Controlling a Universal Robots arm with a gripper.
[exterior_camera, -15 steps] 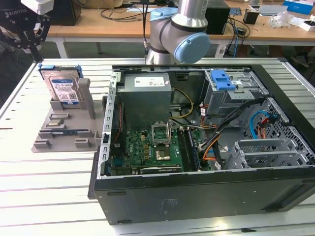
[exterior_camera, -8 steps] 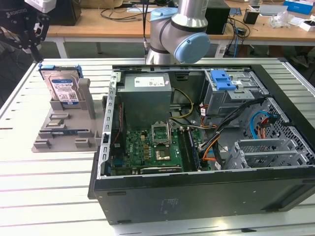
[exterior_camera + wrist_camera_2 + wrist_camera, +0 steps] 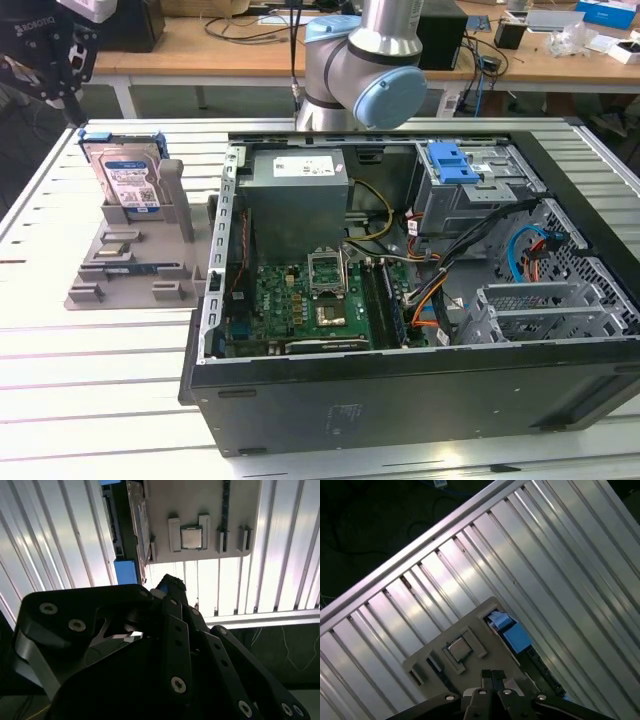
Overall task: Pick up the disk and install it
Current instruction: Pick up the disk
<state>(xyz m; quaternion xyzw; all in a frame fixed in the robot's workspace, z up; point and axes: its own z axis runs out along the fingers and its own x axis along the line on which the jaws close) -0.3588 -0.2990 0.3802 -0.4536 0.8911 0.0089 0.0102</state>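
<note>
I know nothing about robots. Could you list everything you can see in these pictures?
disk: one, silver with blue rails, upright in the holder, exterior view's left
holder: one, grey, on the table beside the computer case
square chip: one, silver, seated in the holder
computer case: one, black, open, lying on the table
power-supply box: one, grey, inside the case
circuit board: one, green, inside the case
drive cage: one, grey, inside the case
latch: one, blue, atop the cage
table: one, silvery, slatted
arm: one, silver and light blue, behind the case
pincer: one, black, shut, empty, above the holder
</note>
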